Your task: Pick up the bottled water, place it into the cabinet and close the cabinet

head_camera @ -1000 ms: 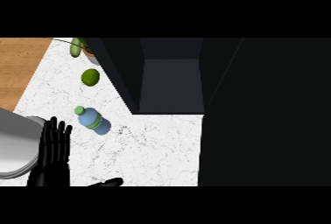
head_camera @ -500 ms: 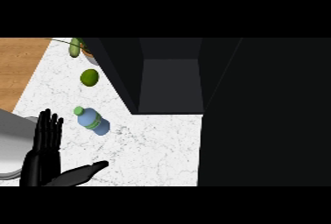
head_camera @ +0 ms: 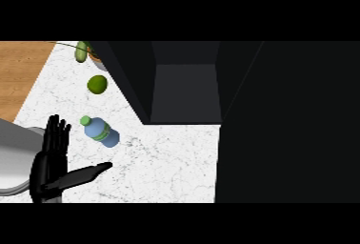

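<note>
Looking at lower left, I see my left hand [head_camera: 51,164] with fingers straight, thumb spread, holding nothing. Just right of its fingertips, the bottled water [head_camera: 100,132] stands on the counter [head_camera: 169,162], cabinet [head_camera: 184,86] open at upper centre.

My left hand [head_camera: 51,162] is cut off at the frame's lower left. My right hand shows nowhere
</note>
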Controlling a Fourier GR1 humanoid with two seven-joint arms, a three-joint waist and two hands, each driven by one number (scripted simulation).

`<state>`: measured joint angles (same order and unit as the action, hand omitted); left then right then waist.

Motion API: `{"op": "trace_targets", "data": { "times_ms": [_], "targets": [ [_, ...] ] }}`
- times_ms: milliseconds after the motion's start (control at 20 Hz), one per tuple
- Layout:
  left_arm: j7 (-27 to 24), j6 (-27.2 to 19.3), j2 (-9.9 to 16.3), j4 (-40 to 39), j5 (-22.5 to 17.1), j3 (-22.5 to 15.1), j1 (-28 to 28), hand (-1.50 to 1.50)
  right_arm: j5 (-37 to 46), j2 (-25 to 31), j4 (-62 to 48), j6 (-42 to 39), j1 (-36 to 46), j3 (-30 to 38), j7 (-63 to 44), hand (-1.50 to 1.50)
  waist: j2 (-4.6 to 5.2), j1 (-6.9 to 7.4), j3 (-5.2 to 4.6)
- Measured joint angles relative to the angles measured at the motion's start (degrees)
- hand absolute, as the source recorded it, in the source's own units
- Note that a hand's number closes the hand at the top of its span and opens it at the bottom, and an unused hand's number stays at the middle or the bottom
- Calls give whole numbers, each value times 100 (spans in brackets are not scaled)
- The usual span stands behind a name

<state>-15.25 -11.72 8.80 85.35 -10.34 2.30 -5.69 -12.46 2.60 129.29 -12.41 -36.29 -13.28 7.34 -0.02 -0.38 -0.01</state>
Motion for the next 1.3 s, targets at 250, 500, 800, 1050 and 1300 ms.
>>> {"op": "trace_targets", "data": {
  "times_ms": [250, 500, 800, 1050, 1300],
  "targets": [
    [-422, 385, 54, -1126, -272, 415, 391, -150, 73, -34, -75, -2, -102, -123, 165, -150, 1, -9, -1],
    [-851, 810, 86, -2189, -512, 736, 798, -150, -78, 87, -232, -142, -161, 41, 366, -150, 2, -17, -2],
    [-1400, 1190, 155, -3641, -611, 1029, 1546, -150, -6, 79, -205, -125, -255, -86, 408, -150, 6, -33, -5],
    [-1955, 1489, 258, -4667, -575, 1183, 1991, -150, 31, 122, -174, -111, -238, -112, 431, -150, 9, -36, -3],
    [-2457, 1727, 333, -5656, -545, 1327, 2427, -150, -38, 188, -154, -130, -177, -40, 388, -150, 12, -45, -5]
  ]
}}
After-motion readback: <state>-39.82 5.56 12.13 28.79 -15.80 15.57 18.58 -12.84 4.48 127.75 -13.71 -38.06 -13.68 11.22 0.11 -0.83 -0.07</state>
